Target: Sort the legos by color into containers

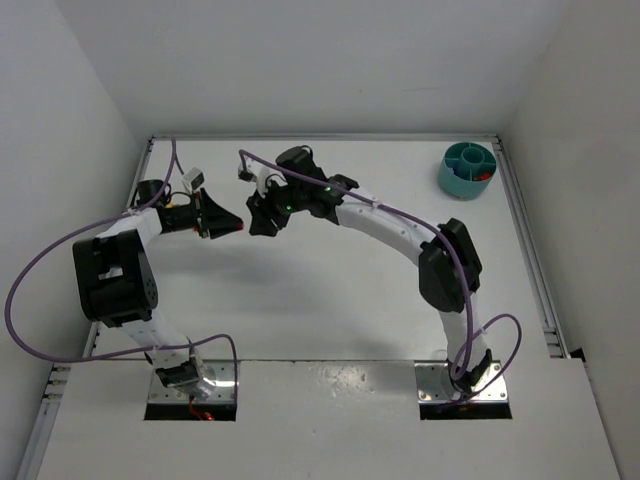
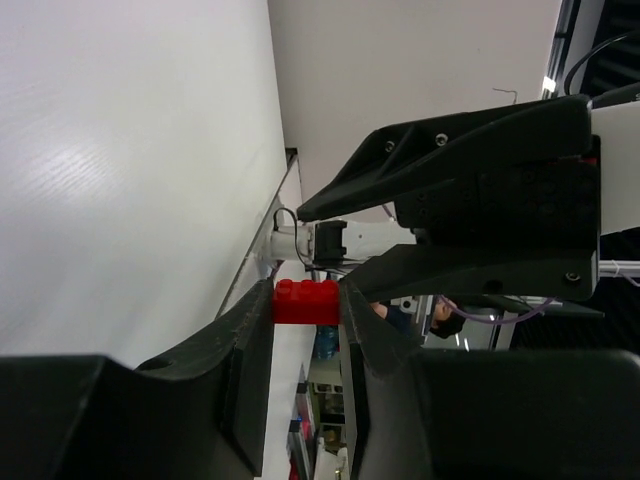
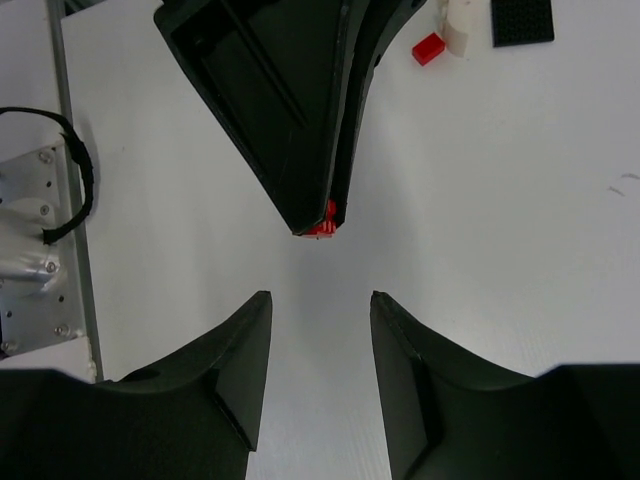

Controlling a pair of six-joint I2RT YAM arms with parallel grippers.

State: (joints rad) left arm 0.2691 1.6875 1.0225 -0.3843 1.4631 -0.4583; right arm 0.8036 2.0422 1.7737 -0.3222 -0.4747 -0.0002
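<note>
The left tool [image 1: 230, 224] hangs above the counter [image 1: 330, 300], left of its middle and closer to the far edge, and it points to the right. Its two jaws are pressed together on a small red lego [image 2: 306, 301], which sits right at the fingertips with its studs on top. The brick is held in the air and does not touch the counter.

The right tool [image 3: 316, 300] faces the left one, tip to tip. Its jaws stand apart and nothing is between them. The held brick is just in front of this opening, near it but not touching either finger.

On the counter beyond the left tool lie a second red lego [image 3: 428, 48], a cream lego [image 3: 462, 25] just beside it, and a black plate [image 3: 522, 20].

The round teal tub [image 1: 452, 180] stands in the far right corner of the counter, well apart from both tools. A red piece [image 1: 483, 177] is visible in a compartment on its right side.
</note>
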